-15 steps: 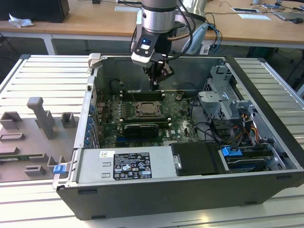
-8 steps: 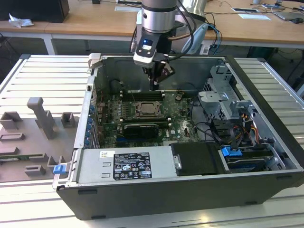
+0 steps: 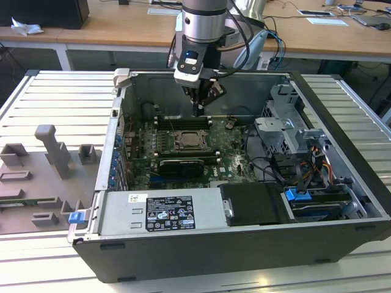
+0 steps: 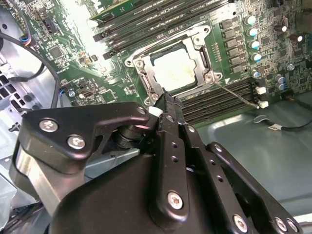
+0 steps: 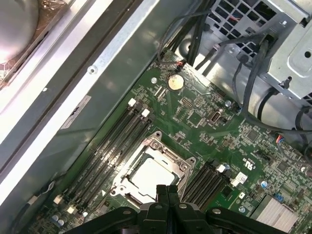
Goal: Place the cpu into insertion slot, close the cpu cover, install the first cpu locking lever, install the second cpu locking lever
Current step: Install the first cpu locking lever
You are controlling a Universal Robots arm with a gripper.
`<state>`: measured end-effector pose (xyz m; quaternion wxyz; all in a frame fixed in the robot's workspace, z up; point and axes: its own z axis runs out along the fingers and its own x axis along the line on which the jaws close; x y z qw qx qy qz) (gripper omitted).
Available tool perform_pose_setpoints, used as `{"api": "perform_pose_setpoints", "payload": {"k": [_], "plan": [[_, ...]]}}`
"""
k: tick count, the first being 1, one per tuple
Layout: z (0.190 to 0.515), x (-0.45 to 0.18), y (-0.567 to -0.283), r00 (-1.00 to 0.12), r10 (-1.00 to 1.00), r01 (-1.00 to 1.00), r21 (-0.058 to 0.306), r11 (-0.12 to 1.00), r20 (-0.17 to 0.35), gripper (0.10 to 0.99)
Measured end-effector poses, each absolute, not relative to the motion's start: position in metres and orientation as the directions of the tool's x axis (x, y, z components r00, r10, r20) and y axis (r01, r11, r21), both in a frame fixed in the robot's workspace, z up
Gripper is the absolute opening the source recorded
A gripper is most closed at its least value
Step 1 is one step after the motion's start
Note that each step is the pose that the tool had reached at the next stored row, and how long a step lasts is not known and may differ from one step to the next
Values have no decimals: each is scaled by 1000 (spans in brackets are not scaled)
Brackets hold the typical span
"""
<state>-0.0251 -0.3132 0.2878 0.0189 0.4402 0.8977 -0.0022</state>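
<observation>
The exterior view shows the arm (image 3: 201, 24) reaching straight down into an open computer case (image 3: 256, 241) that lies on a slatted desk (image 3: 55, 97). The jaws point down, with the insertion slot (image 3: 190, 141) just below and on the near side of their tips.

The second wrist view shows more: the fingertips (image 4: 165, 100) are pressed together with nothing between them, poised over the rim of the socket. The cpu (image 4: 174, 69) sits in the socket just past the tips, its pale face turned up. It is square, with no long axis. Its edges run parallel to the memory slots (image 4: 222, 100) on either side.

In the first wrist view the cpu cover (image 5: 170, 153) lies flat around the chip, whose face shows through the cut-out.

The second wrist view also shows a thin wire locking lever (image 4: 236, 95). It runs from the socket corner beside the jaws and slants out across the nearer memory slots. Whether it is latched I cannot tell.
</observation>
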Motion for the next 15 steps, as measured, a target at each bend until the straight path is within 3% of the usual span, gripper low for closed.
{"api": "perform_pose_setpoints", "payload": {"k": [15], "plan": [[288, -25, -313, -692, 721, 721, 13, 693, -36, 106]]}}
